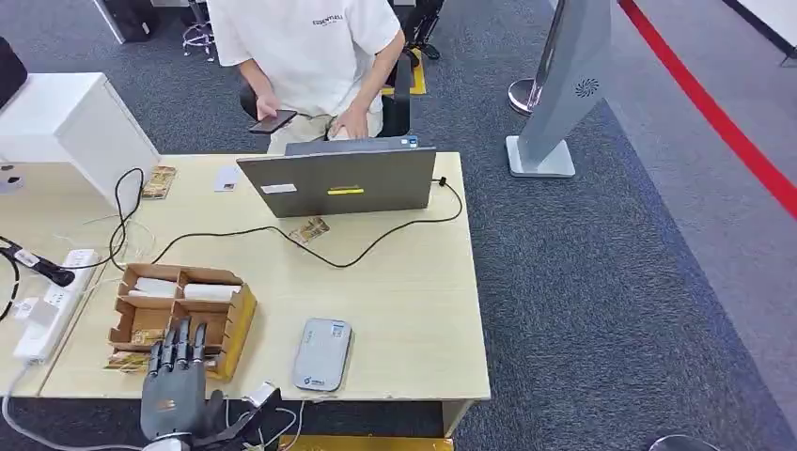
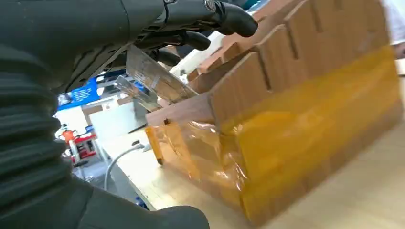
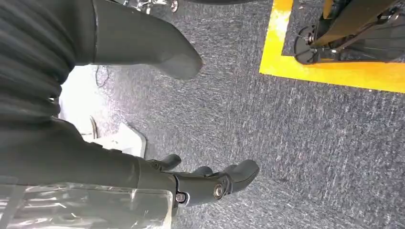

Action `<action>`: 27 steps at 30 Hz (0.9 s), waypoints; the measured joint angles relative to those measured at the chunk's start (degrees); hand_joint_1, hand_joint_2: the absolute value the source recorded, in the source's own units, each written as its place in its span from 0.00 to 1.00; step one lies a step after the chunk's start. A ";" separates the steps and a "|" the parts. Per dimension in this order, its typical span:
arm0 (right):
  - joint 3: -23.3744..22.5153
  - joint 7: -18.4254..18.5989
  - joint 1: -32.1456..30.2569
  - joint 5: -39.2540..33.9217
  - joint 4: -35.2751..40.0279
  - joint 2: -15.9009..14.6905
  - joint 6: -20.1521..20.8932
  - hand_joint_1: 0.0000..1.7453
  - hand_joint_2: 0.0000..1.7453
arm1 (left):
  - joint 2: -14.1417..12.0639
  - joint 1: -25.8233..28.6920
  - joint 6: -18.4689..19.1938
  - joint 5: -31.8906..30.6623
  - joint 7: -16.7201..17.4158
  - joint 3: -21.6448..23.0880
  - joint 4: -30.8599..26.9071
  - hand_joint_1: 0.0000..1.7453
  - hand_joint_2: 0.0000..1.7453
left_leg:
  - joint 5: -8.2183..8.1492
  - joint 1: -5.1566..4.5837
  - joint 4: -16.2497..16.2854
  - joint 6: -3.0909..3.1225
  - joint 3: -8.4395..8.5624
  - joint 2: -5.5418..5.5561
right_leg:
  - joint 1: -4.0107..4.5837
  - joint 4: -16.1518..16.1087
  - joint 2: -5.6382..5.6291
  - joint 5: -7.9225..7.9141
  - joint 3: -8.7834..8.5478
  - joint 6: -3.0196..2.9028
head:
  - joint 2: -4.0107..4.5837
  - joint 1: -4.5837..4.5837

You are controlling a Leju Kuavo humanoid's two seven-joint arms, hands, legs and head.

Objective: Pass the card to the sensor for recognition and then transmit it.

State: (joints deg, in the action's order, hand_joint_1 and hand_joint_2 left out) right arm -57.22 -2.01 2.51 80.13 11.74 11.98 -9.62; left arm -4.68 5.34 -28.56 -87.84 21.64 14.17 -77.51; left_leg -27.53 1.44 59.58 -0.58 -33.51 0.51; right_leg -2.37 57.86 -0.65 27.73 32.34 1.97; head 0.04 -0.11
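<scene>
A brown cardboard box (image 1: 184, 303) with several compartments stands at the table's front left; patterned cards (image 1: 141, 336) lie in its near compartments and white packs fill the far ones. My left hand (image 1: 175, 374) hovers over the box's near edge with its fingers stretched forward and apart. In the left wrist view the dark fingers (image 2: 224, 14) reach over the box wall (image 2: 286, 119), and I see no card in them. The grey sensor pad (image 1: 321, 354) lies flat to the right of the box. My right hand (image 3: 210, 183) hangs over the carpet, holding nothing.
A grey laptop (image 1: 343, 181) stands at the table's far side with a person (image 1: 310, 56) seated behind it holding a phone. A black cable (image 1: 357, 256) crosses the table. Loose cards (image 1: 308, 230) lie mid-table. A power strip (image 1: 47, 305) is at the left.
</scene>
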 joint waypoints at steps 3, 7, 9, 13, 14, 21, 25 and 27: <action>0.02 0.00 0.04 -0.17 0.00 0.00 0.00 0.00 1.00 | -1.31 0.44 1.20 0.00 0.41 2.46 -1.59 0.00 1.00 | 0.00 0.00 0.00 0.00 -0.01 0.00 | 0.00 0.00 0.00 0.00 0.00 0.00 | 0.00 0.00; 0.00 -0.07 0.04 -0.28 0.00 0.00 0.00 0.00 1.00 | -2.29 0.60 1.50 0.00 0.44 4.19 -2.75 0.00 1.00 | 0.00 0.00 0.00 0.00 0.00 0.00 | 0.00 0.00 0.00 0.00 0.00 0.00 | 0.00 -0.02; 0.00 -0.24 0.05 -0.39 0.00 0.00 0.00 0.00 1.00 | -2.58 0.62 1.61 0.00 0.48 4.78 -3.36 0.00 1.00 | 0.00 0.00 0.00 0.00 0.00 0.01 | 0.00 0.00 0.00 0.00 0.00 0.00 | 0.00 -0.02; 0.00 -0.33 0.04 -0.41 0.02 0.00 0.00 0.00 1.00 | -2.88 0.64 1.66 0.00 0.65 5.55 -4.15 0.00 1.00 | 0.00 0.00 0.00 0.00 0.00 0.00 | 0.00 0.00 0.00 0.00 -0.01 0.00 | 0.00 0.00; 0.00 -0.35 0.05 -0.41 0.02 0.00 0.00 0.00 1.00 | -2.88 0.64 1.66 0.00 0.68 5.66 -4.22 0.00 1.00 | 0.00 0.00 0.00 0.00 0.00 0.00 | 0.00 0.00 0.00 0.00 -0.01 0.00 | 0.00 0.00; 0.00 -0.42 0.05 -0.41 0.02 0.00 0.00 0.00 1.00 | -3.12 0.68 1.22 0.00 0.74 5.83 -4.48 0.00 1.00 | 0.00 0.00 0.00 0.00 0.00 0.00 | 0.00 0.00 0.00 0.00 -0.01 0.00 | 0.00 -0.02; -0.02 -0.17 0.05 -0.44 0.02 0.00 -0.02 0.00 1.00 | -4.13 0.57 0.28 0.00 2.34 6.33 -4.59 0.00 1.00 | 0.00 0.00 0.00 0.00 0.01 0.00 | 0.00 0.00 0.00 0.00 0.00 0.00 | 0.00 -0.02; -0.13 -0.07 0.05 -0.57 0.02 0.00 -0.09 0.00 1.00 | -5.05 0.61 0.56 0.00 3.84 7.21 -5.39 0.00 1.00 | 0.00 0.00 0.00 0.00 0.01 0.00 | 0.00 0.00 0.00 0.00 0.00 0.00 | 0.00 -0.02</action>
State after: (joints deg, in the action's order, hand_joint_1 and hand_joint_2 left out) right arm -57.35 -2.08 2.55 79.56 11.76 11.98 -9.70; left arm -9.73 5.95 -28.00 -87.84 25.48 21.37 -82.90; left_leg -27.53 1.45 59.57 -0.58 -33.50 0.51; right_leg -2.37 57.86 -0.64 27.73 32.35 1.97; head 0.04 -0.13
